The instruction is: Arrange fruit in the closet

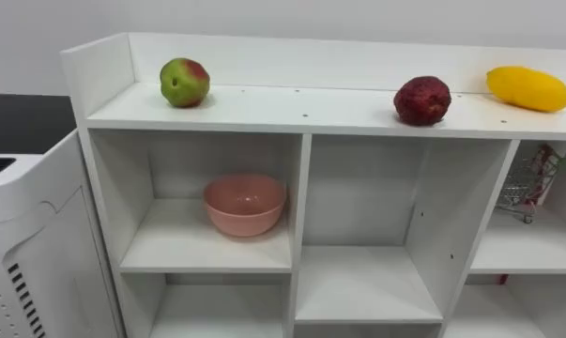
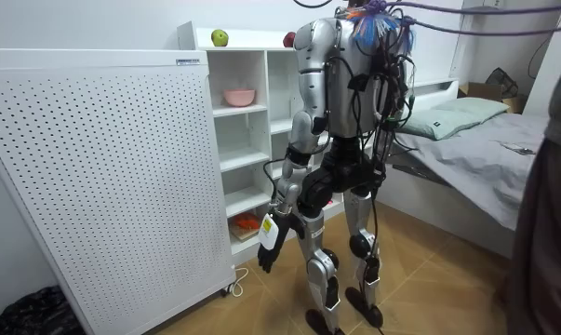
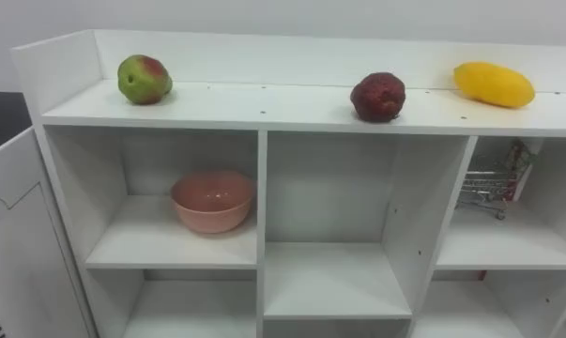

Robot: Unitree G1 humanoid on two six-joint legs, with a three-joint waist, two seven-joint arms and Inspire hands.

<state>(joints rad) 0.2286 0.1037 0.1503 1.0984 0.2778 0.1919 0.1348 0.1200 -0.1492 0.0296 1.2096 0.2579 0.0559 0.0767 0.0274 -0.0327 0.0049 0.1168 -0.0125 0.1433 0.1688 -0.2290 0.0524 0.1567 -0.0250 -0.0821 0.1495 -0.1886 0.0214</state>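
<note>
torso, arms: silver-grey shells | joints, waist: black | back: black cables bundled | head: blue-orange wire tangle | left hand (image 2: 266,249): dark, white-yellow tag

Pink bowl (image 1: 244,204); what seems a wire trolley (image 1: 524,192) further right.

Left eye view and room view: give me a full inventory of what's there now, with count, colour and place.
White open-shelf closet: one, white, in front of the robot.
Green-and-red apple: one, closet top, left.
Dark red round fruit: one, closet top, right of the middle.
Yellow oblong fruit: one, closet top, far right.
Pink bowl: one, upper left compartment.
Small wire cart: one, silver, upper right compartment.
White perforated panel: one, beside the closet, room view's left.
Bed with grey bedding: one, room view's right.
Left hand: hanging at the robot's side, relaxed, holding nothing.
</note>
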